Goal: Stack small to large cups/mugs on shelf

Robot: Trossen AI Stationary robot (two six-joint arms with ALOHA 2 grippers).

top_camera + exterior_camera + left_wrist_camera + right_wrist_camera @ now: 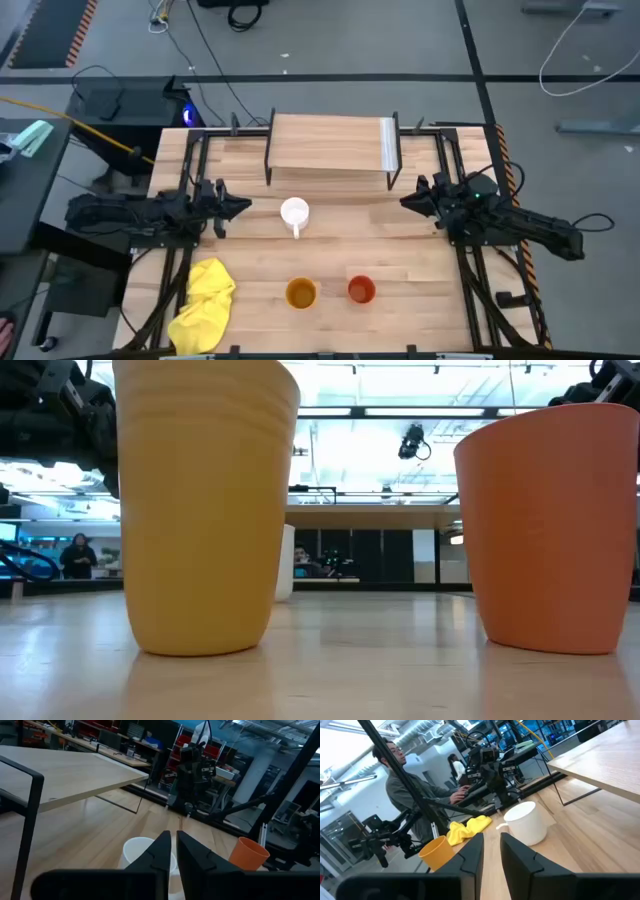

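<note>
The white mug stands on its base on the tabletop just in front of the shelf, its handle toward the near edge. The yellow-orange cup and the red-orange cup stand upright side by side near the near edge; in the low view the yellow-orange cup and the red-orange cup fill the foreground. My left gripper hovers left of the mug with its fingers together, and its wrist view shows the mug just beyond my left gripper. My right gripper, partly open, hovers right of the mug, by the shelf's right legs.
A yellow cloth lies crumpled at the near left corner. The shelf's top is bare, with a pale strip at its right end. Black frame rails run along both table sides. People sit at desks beyond the table.
</note>
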